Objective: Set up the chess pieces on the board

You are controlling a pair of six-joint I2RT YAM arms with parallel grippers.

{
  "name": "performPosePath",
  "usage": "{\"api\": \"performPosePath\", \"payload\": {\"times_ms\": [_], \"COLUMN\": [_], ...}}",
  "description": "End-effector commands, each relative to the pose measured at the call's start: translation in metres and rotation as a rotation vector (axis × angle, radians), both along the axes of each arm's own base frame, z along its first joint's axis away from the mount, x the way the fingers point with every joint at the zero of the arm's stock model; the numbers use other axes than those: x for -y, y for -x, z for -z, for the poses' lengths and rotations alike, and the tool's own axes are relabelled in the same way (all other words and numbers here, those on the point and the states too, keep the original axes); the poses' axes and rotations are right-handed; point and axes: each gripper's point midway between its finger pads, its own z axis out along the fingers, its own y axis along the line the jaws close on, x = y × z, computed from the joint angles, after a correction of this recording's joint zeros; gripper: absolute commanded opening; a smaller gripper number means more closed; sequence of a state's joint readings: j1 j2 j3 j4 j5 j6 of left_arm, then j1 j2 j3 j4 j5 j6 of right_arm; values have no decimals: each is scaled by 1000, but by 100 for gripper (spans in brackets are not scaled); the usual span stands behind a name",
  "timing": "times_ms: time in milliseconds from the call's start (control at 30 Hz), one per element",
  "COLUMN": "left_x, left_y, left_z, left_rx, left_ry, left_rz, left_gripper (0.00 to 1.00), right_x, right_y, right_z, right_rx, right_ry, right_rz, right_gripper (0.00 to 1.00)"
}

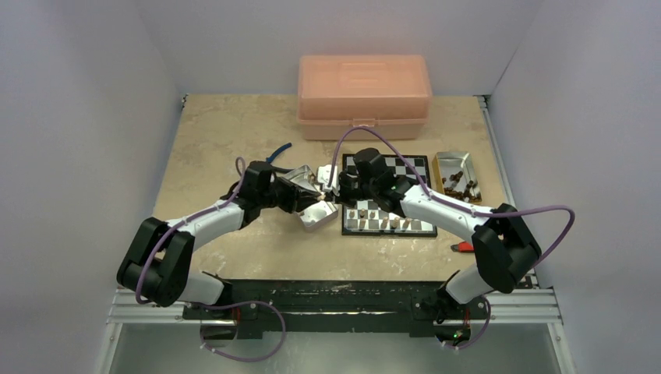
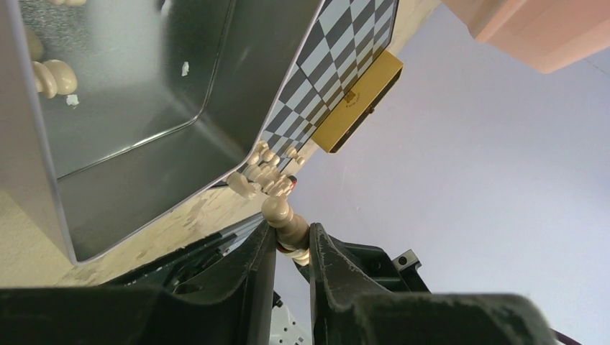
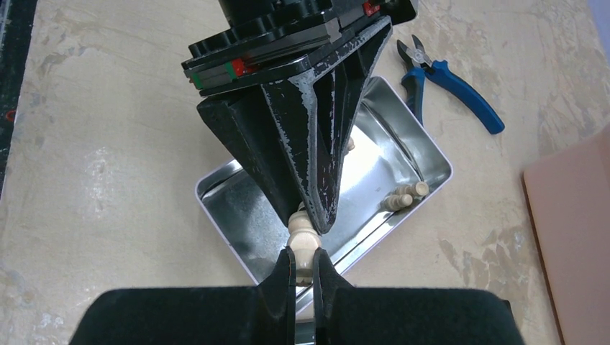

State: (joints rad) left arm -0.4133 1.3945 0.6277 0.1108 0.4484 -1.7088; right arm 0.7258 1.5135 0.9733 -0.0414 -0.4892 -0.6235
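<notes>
Now my right pincer (image 3: 303, 260) and my left pincer (image 2: 290, 244) are both clamped on one light tan chess piece (image 3: 302, 236), held above the open tin (image 3: 392, 136), just left of the board (image 1: 415, 166).

You see a mirror-glossy metal tin (image 3: 385, 154), a smooth pale wooden chess piece (image 3: 303, 241), a matt, mottled stone-look desk (image 3: 108, 144), and a smooth translucent pink plastic box (image 1: 363, 86).

L jaws on tan piece (image 2: 286, 226), tin (image 2: 144, 180) left, board (image 2: 338, 43) beyond
</notes>
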Motion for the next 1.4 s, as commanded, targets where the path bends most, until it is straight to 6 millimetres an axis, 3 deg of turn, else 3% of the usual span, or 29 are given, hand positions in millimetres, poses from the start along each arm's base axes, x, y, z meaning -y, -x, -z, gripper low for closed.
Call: {"api": "performPosePath", "payload": {"times_ms": [0,367,567,933,1133,1267,1367], "left_x": [-17,-25,-29,-48,-43,-41,-42], "left_y": [-10,-14,-11,-9,-13,-14,-14], "left_z": [13,24,30,33,24,19,9], "left_rx": [19,31,37,127,237,302,367], "left_ry": [-43,-103,-247,-492,-484,-476,-487], "left_rz": [-36,-11,118,317,373,391,399], "left_gripper": [1,1,4,23,37,44,51], "right_x": [0,7,34,82,90,94,109], "right_y": [6,16,25,38,42,52,58], "right_z": [-23,-30,-37,-30,-23,-28,-33], "right_rx": [38,54,62,-36,-55,-74,-81], "right_ry": [-14,35,226,503,543,535,546], "right_rz": [-51,-109,-178,-161,-152,-156,-124], "right_gripper": [0,0,0,0,0,0,0]}}
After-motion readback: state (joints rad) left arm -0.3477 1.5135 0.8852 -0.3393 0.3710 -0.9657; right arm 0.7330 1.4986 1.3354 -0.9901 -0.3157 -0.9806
